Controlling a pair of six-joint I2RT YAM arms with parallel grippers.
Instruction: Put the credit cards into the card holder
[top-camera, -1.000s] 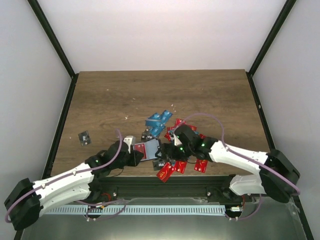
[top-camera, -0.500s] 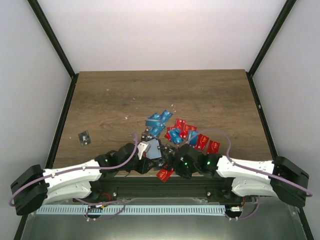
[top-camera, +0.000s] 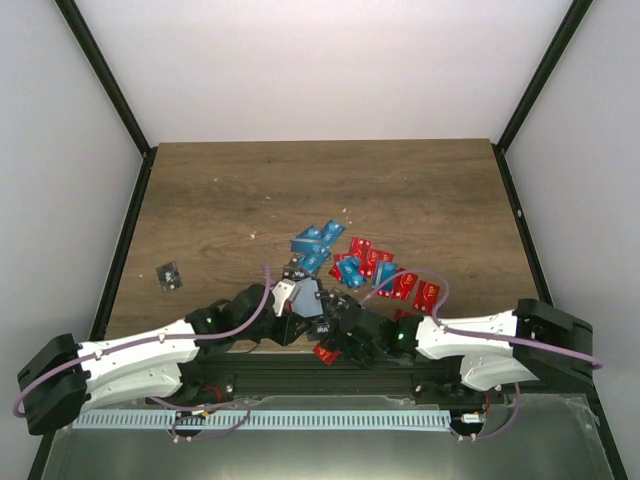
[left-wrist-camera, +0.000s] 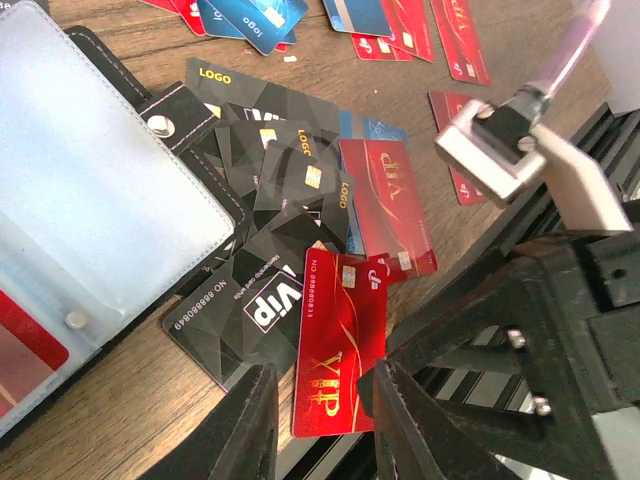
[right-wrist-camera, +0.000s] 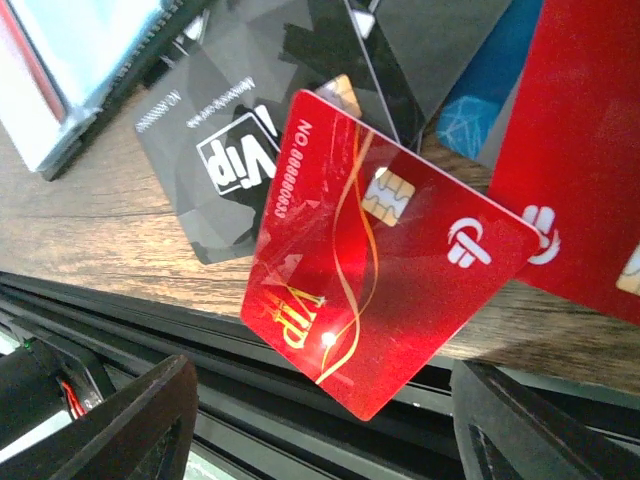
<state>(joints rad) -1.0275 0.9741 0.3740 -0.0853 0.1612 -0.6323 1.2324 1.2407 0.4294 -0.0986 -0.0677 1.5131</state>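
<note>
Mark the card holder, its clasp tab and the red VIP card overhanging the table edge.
card holder (left-wrist-camera: 90, 200), left wrist view, clear sleeve
clasp tab (left-wrist-camera: 182, 112), left wrist view, beside snap stud
red VIP card (right-wrist-camera: 385, 255), right wrist view, card's middle

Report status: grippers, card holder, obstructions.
Left gripper open, empty. Right gripper open over red VIP card overhanging the table edge. Card holder lies open, black cards piled beside it.

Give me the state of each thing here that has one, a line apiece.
card holder, open flat, clasp undone.
near red VIP card, lying flat, one corner overhanging the table edge.
black VIP card, flat, partly under the near red VIP card.
left pincer, open, empty.
right pincer, open, empty, straddling the near red VIP card.
</note>
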